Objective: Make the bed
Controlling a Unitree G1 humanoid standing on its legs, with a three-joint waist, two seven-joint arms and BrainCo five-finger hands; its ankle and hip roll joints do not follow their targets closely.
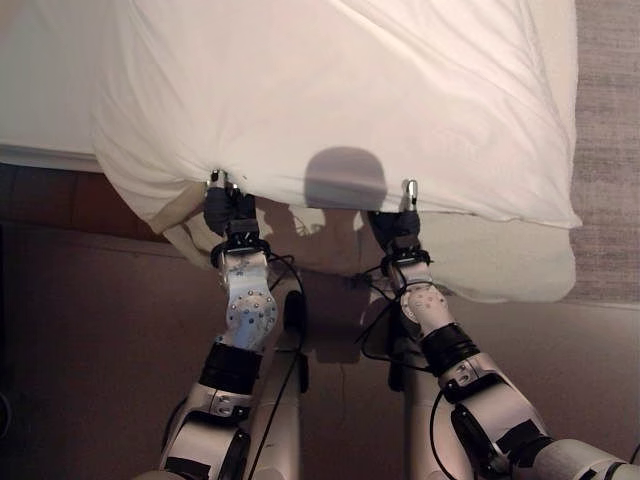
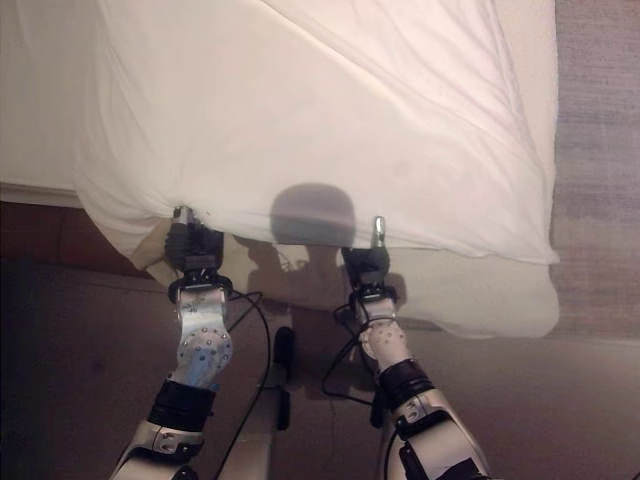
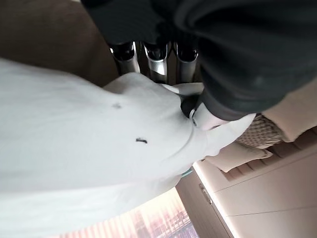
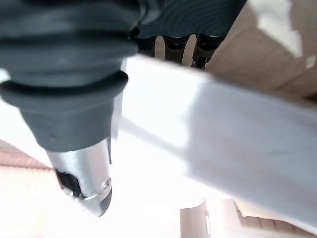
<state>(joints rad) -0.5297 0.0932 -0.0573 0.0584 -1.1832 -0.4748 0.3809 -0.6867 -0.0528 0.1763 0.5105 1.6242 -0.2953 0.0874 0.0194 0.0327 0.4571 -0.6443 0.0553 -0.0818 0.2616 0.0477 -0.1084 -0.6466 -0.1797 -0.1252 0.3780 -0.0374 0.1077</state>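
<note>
Brown floor [image 1: 90,340] fills the lower frame below a white rumpled fabric duvet [image 1: 350,100] spread across the upper frame. At centre left, the left hand [image 1: 222,205] pinches the duvet's near edge; at centre right, the right hand [image 1: 398,222] is open at the same edge.

duvet [image 1: 340,100]: 1 | bed [image 1: 40,90]: 1 | hands: 2 – left hand [image 1: 222,205], right hand [image 1: 398,222]

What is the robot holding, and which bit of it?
The robot's left hand pinches the near edge of the white cloth duvet, towards its left end.
</note>
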